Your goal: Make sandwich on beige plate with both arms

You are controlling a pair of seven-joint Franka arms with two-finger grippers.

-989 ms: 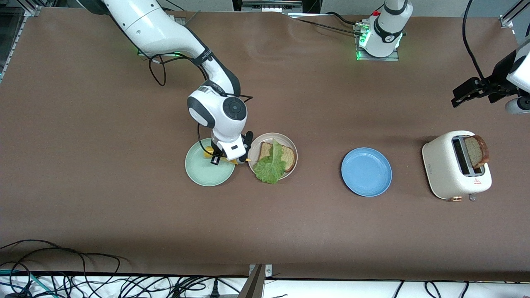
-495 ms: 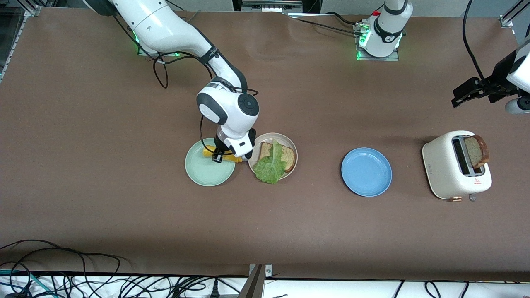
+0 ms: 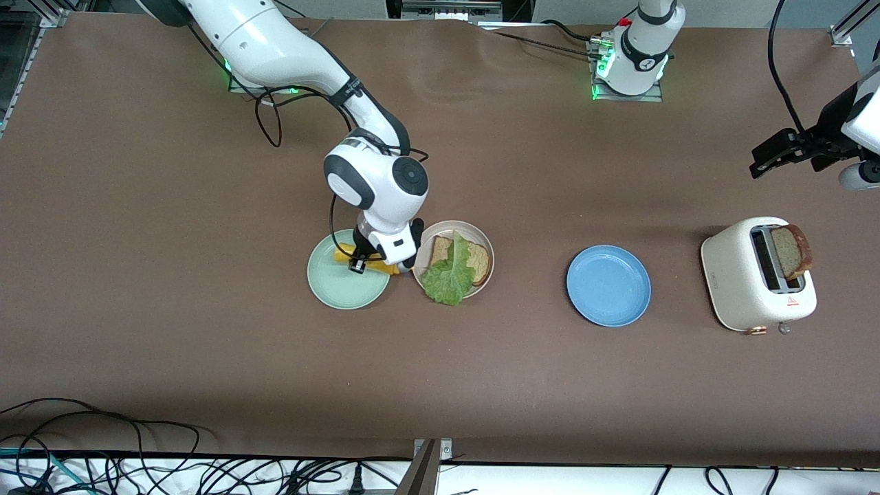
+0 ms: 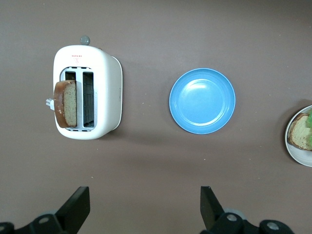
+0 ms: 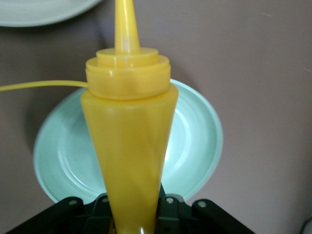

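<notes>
In the front view we see the right gripper (image 3: pixel 375 261) left of centre, clamped on a yellow squeeze bottle (image 3: pixel 364 258) that it holds lying sideways over the mint green plate (image 3: pixel 340 282), nozzle toward the beige plate (image 3: pixel 481 240). In the right wrist view the bottle (image 5: pixel 129 141) fills the middle of the frame, with the green plate (image 5: pixel 195 146) under it. The beige plate sits just beside the green one, near the picture's centre; on it lies a bread slice (image 3: pixel 478 260) with a ruffled lettuce leaf (image 3: pixel 450 275) draped over it, hanging past the rim toward the front camera. The left gripper (image 3: pixel 777 155) waits at the right edge of the frame, its fingers spread apart, above the white toaster (image 3: pixel 746 289), where a second bread slice (image 3: pixel 790 251) stands in a slot. A blue plate (image 3: pixel 608 285) lies between the toaster and the beige plate.
</notes>
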